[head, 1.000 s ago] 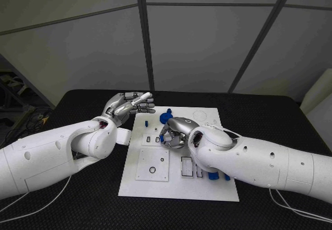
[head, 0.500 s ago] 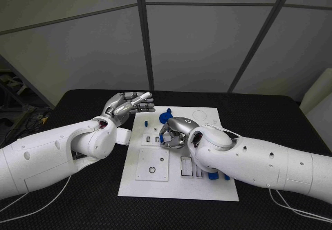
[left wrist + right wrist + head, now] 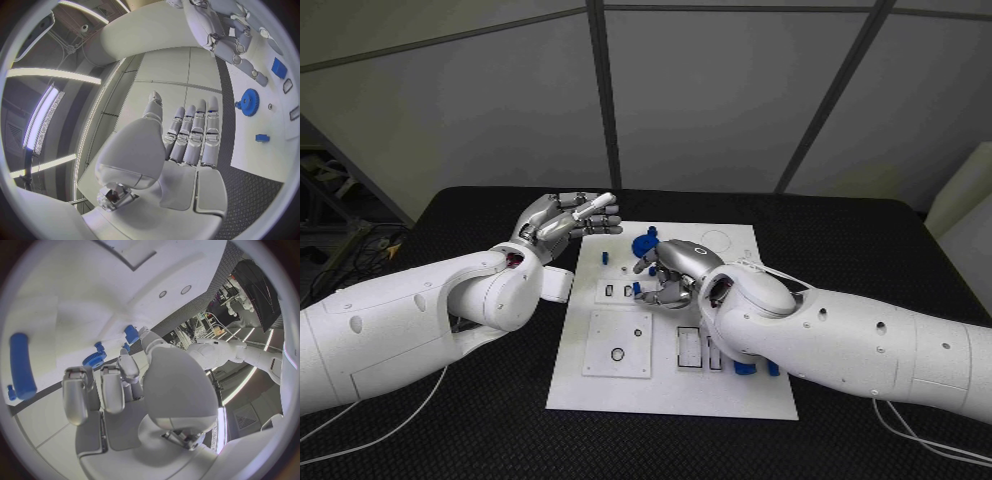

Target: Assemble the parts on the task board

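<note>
White task board (image 3: 733,395) at frame centre on the black tabletop (image 3: 877,240), bearing a blue gear (image 3: 645,241) and small blue parts. Right hand (image 3: 669,276), fingers curled over the board, has shifted slightly upward; whether it holds anything is hidden. Left hand (image 3: 567,221) stays raised at upper left, fingers together, empty.

No legible text, labels, nos. or brand marks on the task board (image 3: 733,395), parts or arms.
</note>
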Robot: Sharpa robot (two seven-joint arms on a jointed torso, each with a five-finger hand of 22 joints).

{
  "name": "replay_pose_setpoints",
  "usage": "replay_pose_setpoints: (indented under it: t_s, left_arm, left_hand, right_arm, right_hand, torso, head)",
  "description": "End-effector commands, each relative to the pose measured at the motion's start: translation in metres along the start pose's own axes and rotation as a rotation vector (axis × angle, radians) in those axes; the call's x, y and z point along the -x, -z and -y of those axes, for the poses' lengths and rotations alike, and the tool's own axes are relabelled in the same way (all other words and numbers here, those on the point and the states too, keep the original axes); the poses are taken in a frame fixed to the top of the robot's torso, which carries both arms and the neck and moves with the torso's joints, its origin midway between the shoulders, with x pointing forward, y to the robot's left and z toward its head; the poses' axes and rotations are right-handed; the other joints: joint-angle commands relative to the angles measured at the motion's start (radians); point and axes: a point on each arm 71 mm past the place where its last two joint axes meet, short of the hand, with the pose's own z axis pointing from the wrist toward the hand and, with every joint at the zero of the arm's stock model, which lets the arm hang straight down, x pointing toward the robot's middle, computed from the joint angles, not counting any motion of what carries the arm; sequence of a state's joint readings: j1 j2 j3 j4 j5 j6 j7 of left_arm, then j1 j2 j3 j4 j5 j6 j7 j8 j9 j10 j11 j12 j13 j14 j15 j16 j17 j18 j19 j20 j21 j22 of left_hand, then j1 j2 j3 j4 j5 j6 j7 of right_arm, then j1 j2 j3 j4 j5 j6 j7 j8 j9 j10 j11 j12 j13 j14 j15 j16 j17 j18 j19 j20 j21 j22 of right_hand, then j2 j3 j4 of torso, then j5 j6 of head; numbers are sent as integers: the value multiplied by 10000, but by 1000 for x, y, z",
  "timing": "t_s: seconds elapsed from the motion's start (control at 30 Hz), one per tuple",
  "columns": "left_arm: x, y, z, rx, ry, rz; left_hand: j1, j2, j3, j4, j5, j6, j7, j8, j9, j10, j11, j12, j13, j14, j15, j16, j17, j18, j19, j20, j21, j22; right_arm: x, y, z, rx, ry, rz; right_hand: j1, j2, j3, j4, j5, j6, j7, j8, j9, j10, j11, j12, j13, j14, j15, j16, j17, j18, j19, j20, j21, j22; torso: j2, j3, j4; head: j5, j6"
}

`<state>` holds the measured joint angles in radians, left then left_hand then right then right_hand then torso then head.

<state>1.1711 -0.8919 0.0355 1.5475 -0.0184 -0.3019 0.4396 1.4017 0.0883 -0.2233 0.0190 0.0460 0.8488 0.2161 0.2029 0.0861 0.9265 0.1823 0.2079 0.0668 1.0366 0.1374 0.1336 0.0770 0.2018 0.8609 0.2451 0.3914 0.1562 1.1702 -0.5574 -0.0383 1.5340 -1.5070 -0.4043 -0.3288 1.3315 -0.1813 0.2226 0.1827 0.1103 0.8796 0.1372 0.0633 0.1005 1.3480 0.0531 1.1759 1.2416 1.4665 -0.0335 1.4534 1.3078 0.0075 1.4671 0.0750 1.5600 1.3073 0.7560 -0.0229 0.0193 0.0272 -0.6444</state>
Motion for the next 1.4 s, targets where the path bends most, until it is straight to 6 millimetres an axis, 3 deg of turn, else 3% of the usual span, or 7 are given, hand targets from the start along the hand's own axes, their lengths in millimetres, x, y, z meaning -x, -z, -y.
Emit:
replay_pose_setpoints:
  t_s: [0.03,0.47,0.77,0.9,0.93,1.0,1.4]
  left_arm:
    - [2,-1,0,23,-15,-13]
    - [14,-4,-5,493,-965,-121]
    - [15,-2,-14,1779,-2637,-1529]
    - [10,-4,-14,2839,-3864,-2545]
    - [8,-5,-13,3230,-4393,-2867]
    - [6,-7,-12,3597,-5098,-3172]
    - [-8,-26,-4,5490,-9151,-3669]
  left_hand:
    - [-28,115,-2,-77,66,103,94,-38,-13,71,-12,-34,5,54,35,-22,2,-212,-10,-10,32,-11]
    - [81,365,-90,-347,327,324,-15,-41,10,571,-183,66,86,657,-193,152,121,-169,695,-202,233,-50]
    - [211,641,-320,-692,1191,1505,-890,611,683,2897,-1344,1345,1126,4393,-1515,3056,1966,-176,3962,-1525,2494,975]
    - [-152,645,-664,-712,896,1911,-1210,1176,1544,3220,-1766,2702,2867,4645,-1771,9523,8899,-795,5031,-1848,6590,5883]
    - [-722,702,-829,-361,716,2071,-1463,1587,2041,4376,-1949,6651,7183,5042,-1864,12343,12239,-1121,5769,-2092,8618,8746]
    - [-1156,923,-879,11,633,1933,-1583,1996,2670,4996,-1973,9481,10344,5258,-2032,13989,14394,-1470,6263,-2221,10087,10980]
    - [-1286,1220,-1060,904,353,555,-1579,3145,5762,4081,-1930,9908,11588,4857,-2109,13286,13543,-1396,5638,-2091,10393,10985]
  right_arm:
    - [8,10,-5,1145,-545,372]
    - [54,54,17,1376,-2254,-4]
    - [86,71,40,686,-2346,137]
    - [96,75,54,302,-2275,272]
    - [99,76,59,125,-2241,301]
    - [102,77,65,-112,-2173,283]
    - [115,82,91,-1109,-1740,445]
  right_hand:
    - [157,8,11,78,56,-121,11,-6,-11,-93,-11,-88,-33,518,65,-114,390,11,816,96,-97,2295]
    - [481,81,30,201,69,249,-43,113,52,-182,-52,-196,-123,349,33,-559,-207,214,284,78,-626,1483]
    - [498,162,55,247,68,336,-64,115,64,-158,-71,-171,-109,335,22,-634,-290,231,240,65,-683,1409]
    - [471,173,43,284,46,381,-72,120,71,-149,-79,-160,-104,328,17,-668,-330,238,224,60,-705,1380]
    - [469,175,43,287,45,387,-74,121,72,-144,-80,-154,-100,329,17,-668,-329,238,223,60,-707,1378]
    - [469,184,45,296,44,405,-78,123,75,-131,-85,-135,-85,332,16,-669,-325,239,221,58,-711,1373]
    - [510,162,43,324,258,499,-102,106,87,-76,-109,-68,-41,338,2,-728,-377,251,198,43,-756,1323]
  torso:
    - [-17,1,-10]
    - [-196,75,-56]
    - [-369,157,-12]
    - [-430,188,0]
    - [-465,202,0]
    - [-496,218,-3]
    - [-577,260,-27]
  head:
    - [30,41]
    - [88,69]
    - [69,-46]
    - [61,-100]
    - [53,-137]
    - [54,-186]
    - [91,-287]
